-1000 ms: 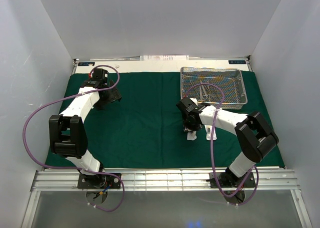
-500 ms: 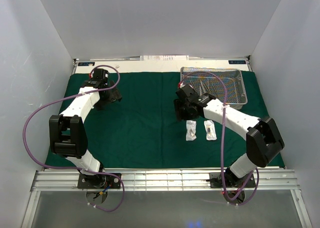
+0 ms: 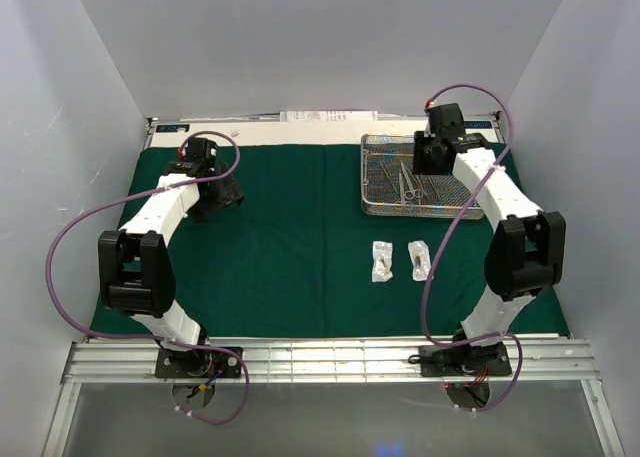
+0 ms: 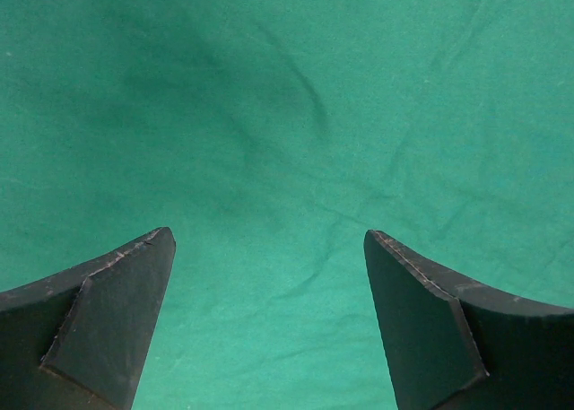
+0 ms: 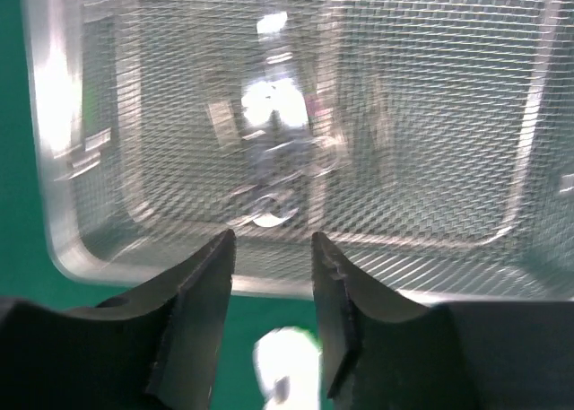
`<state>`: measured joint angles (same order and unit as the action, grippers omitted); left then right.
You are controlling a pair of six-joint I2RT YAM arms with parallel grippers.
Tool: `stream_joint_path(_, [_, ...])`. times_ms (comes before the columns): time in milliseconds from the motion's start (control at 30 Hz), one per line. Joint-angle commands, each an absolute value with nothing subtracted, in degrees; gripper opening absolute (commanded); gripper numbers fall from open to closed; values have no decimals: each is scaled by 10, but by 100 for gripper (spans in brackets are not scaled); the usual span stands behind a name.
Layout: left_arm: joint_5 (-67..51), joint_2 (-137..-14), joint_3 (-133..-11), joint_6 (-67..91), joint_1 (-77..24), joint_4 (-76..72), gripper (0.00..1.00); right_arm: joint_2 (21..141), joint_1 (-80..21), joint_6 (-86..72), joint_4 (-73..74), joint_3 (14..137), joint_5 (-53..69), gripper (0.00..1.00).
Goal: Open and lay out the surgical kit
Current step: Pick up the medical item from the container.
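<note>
The dark green drape (image 3: 290,247) lies spread flat over the table. The silver wire-mesh tray (image 3: 470,192) stands on it at the back right, with scissors and forceps (image 3: 408,182) inside. Two small clear packets (image 3: 382,260) (image 3: 419,260) lie side by side on the cloth in front of the tray. My right gripper (image 3: 432,159) hovers over the tray's far edge, open and empty. In the right wrist view (image 5: 272,244) it shows the blurred tray (image 5: 430,96), the instruments (image 5: 278,181) and a packet (image 5: 287,374). My left gripper (image 3: 225,190) is open and empty just above bare cloth (image 4: 287,114) at the back left.
White walls close in the back and both sides. A white paper strip (image 3: 330,117) lies behind the drape. A metal rail (image 3: 320,357) runs along the front edge by the arm bases. Purple cables loop off both arms.
My right gripper left the packets on the cloth and swung up and back-right to above the tray. The left arm has not moved.
</note>
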<state>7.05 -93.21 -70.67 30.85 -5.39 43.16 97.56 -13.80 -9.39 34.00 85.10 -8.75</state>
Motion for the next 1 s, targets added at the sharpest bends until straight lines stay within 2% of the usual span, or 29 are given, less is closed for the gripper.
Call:
stream_joint_path(0, [73,-898,-724,305,-57,439,98,1016,-93,-43,309,869,-69,44])
stream_joint_path(333, [69,-892,-715,310,-59,448,98,1131,-16,-9,258,913,-31,42])
stream_joint_path(367, [69,-891,-713,311,-59,448,98,1136,-14,-5,257,921,-27,38])
stream_joint_path(667, [69,-892,-709,315,-61,450,98,1210,-7,27,234,989,11,33])
stream_joint_path(700, [69,-892,-708,315,-61,450,98,1219,-7,29,231,992,13,31])
stream_joint_path(967, [73,-892,-710,320,-66,460,98,1247,-6,29,222,1005,47,27])
